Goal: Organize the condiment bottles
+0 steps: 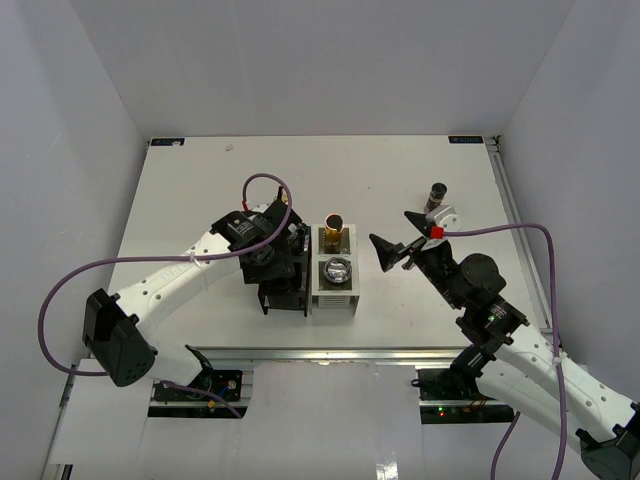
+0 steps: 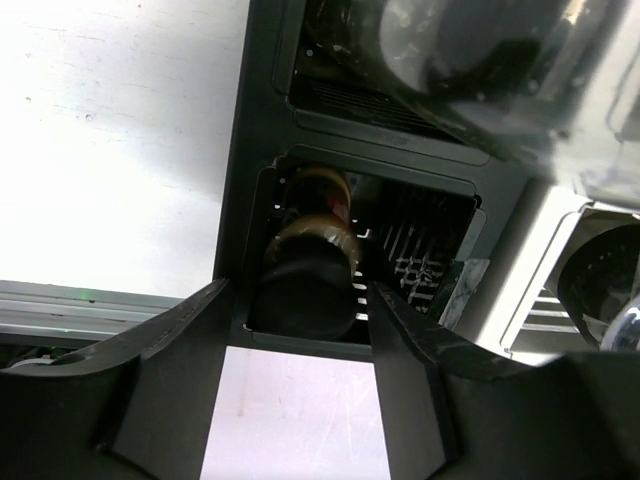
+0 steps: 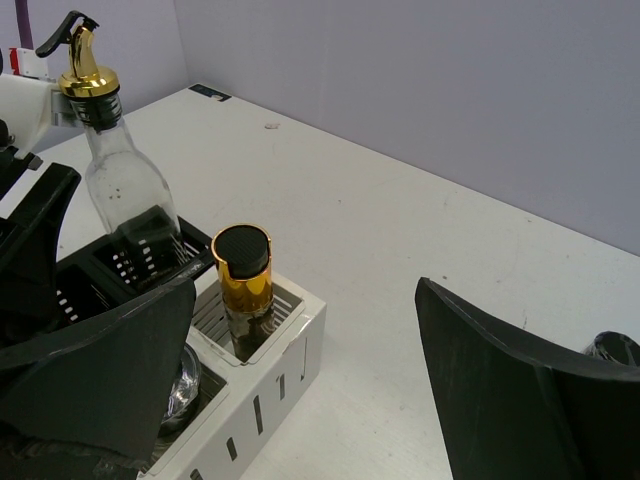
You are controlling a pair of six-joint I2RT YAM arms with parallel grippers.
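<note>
A dark brown jar with a black lid stands in a compartment of the black rack. My left gripper is open, its fingers on either side of the jar with small gaps. A clear glass bottle with a gold pourer stands in the black rack's far end. A gold-banded jar stands in the white rack's far compartment. A grey-topped shaker sits in its near compartment. Another dark jar stands on the table. My right gripper is open and empty right of the white rack.
The black and white racks stand side by side at the table's middle. White walls close in the table on three sides. My left arm's purple cable loops above the black rack. The loose dark jar also shows behind my right finger.
</note>
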